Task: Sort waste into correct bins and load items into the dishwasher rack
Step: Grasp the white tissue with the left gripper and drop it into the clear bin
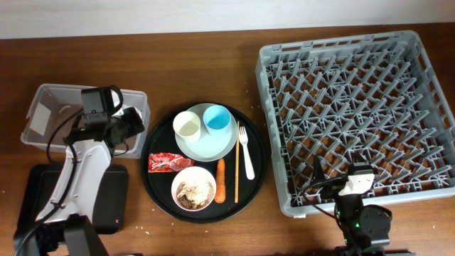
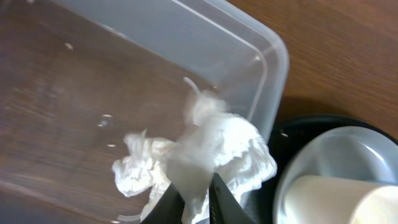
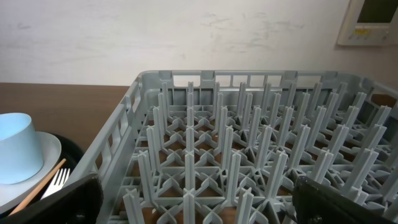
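My left gripper point(image 2: 198, 202) is shut on crumpled white tissue point(image 2: 205, 146) and holds it over the right end of the clear tub point(image 2: 268, 56); overhead it point(image 1: 134, 122) hangs above that tub point(image 1: 43, 99). On the round black tray point(image 1: 155, 135) are a cream cup point(image 1: 187, 126), light blue cup point(image 1: 217, 118), pale plate point(image 1: 207, 146), white fork point(image 1: 246, 151), chopstick point(image 1: 236, 162), carrot point(image 1: 220, 180), red wrapper point(image 1: 166, 163) and a white bowl point(image 1: 193, 189) of rice and scraps. My right gripper point(image 3: 199, 205) is open at the grey rack's point(image 1: 359, 107) front edge.
The shallow black tray point(image 1: 110, 195) lies at the front left, partly under my left arm. The right wrist view shows the rack's pegs point(image 3: 249, 155), with the blue cup point(image 3: 15, 146) and fork point(image 3: 59, 180) to its left.
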### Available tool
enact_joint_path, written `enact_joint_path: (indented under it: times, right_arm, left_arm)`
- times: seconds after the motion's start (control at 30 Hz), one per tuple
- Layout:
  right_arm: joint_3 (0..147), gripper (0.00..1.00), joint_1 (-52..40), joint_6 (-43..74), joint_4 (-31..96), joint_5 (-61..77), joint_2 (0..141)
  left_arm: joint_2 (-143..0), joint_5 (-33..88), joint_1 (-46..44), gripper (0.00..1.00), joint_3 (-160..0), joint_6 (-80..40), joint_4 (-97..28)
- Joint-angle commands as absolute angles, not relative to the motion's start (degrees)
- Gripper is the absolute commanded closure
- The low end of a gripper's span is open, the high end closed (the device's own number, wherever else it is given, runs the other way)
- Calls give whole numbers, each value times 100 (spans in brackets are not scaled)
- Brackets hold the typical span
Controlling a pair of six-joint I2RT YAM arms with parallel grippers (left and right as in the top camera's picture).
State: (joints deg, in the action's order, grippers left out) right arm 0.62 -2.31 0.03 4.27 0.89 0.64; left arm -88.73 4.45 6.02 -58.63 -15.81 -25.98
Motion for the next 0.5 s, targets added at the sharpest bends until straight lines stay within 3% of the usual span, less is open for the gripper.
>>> enact_joint_path:
  times: [0.0, 0.23, 0.27, 0.4, 0.47]
  right_arm:
    - [32, 1, -261, 30, 454, 58, 36]
    - [32, 1, -261, 30, 454, 58, 36]
    - [32, 1, -261, 30, 454, 58, 36]
    - [32, 1, -261, 30, 454, 58, 36]
    - [32, 1, -261, 30, 454, 58, 36]
  left_arm:
    - [-8919, 139, 617, 86, -5924, -1581, -2626]
    - [-8947, -574, 617, 83, -5907, -1581, -2829]
    - [-8945, -582, 617, 64, -5909, -1581, -2821]
    - [-8239, -543, 617, 64, -6169, -1581, -3494]
    - [-7214, -661, 617, 79, -6211, -1765, -4394]
